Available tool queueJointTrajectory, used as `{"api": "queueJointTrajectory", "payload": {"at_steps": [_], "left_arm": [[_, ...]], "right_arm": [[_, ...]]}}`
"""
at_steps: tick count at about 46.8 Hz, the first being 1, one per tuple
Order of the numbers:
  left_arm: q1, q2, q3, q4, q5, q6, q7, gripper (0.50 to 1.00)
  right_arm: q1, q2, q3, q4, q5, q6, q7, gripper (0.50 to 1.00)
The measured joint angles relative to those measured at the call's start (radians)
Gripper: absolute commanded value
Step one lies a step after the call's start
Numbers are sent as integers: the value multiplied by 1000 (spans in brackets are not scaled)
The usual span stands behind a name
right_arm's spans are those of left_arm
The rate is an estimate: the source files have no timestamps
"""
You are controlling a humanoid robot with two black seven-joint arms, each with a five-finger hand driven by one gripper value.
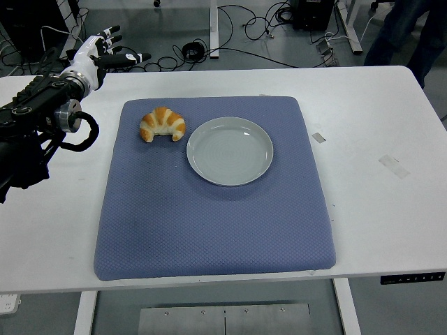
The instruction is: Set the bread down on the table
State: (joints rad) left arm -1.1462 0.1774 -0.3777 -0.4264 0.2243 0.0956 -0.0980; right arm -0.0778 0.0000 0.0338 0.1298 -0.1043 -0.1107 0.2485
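Near the worktop's far left corner the left hand (94,54) hovers with fingers spread, holding nothing, because the bread (163,123) already lies on the blue mat (209,223), just beside the empty plate (230,151).

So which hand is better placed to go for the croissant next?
Left. The left hand is over the table's far left, open, near the croissant on the blue mat; the right arm isn't in view.

Grey plate (230,151) on blue mat (209,216), floor cables (237,21), perhaps a person (412,31)
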Motion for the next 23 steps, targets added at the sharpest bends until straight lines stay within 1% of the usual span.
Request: {"api": "queueJointTrajectory", "payload": {"at_steps": [11, 16, 23], "left_arm": [[0, -4, -44, 0, -14, -2, -9, 980], [4, -24, -61, 0, -28, -2, -21, 980], [5, -40, -75, 0, -71, -1, -25, 980]], "right_arm": [[-2, 0, 12, -7, 0, -1, 0, 1000], [-2, 0, 12, -7, 0, -3, 0, 1000], [-1, 0, 12, -7, 0, -3, -1, 1000]]}}
